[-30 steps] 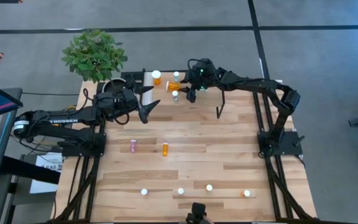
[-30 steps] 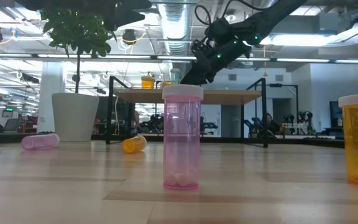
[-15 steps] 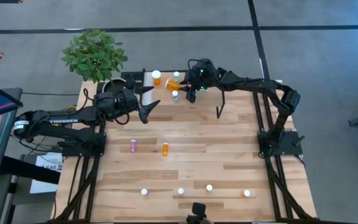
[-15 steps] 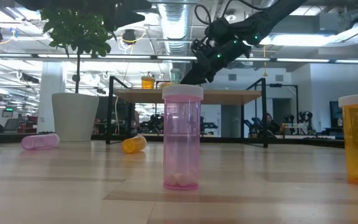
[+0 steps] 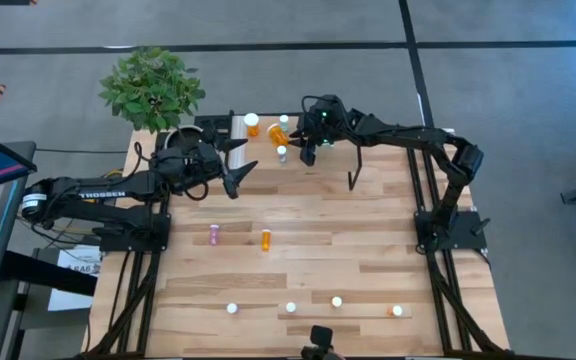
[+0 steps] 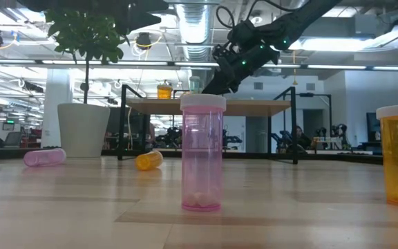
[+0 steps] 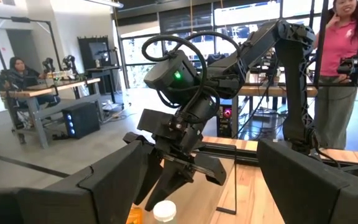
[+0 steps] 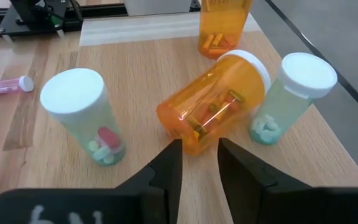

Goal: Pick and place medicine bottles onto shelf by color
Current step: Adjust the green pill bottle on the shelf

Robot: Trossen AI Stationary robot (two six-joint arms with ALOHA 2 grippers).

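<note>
The right tool (image 8: 194, 163) is hanging over the shelf (image 5: 338, 165) at the bench's 12 o'clock, fingers close together with nothing between them, beside a tipped orange bottle (image 8: 213, 110). Next it needs to grip it. The left tool (image 5: 236, 172) is waiting wide apart.

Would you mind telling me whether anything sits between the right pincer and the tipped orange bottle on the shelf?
Nothing visible does. The right pincer sits directly before the tipped orange bottle, its fingertips just short of it; two pale green bottles flank it.
</note>
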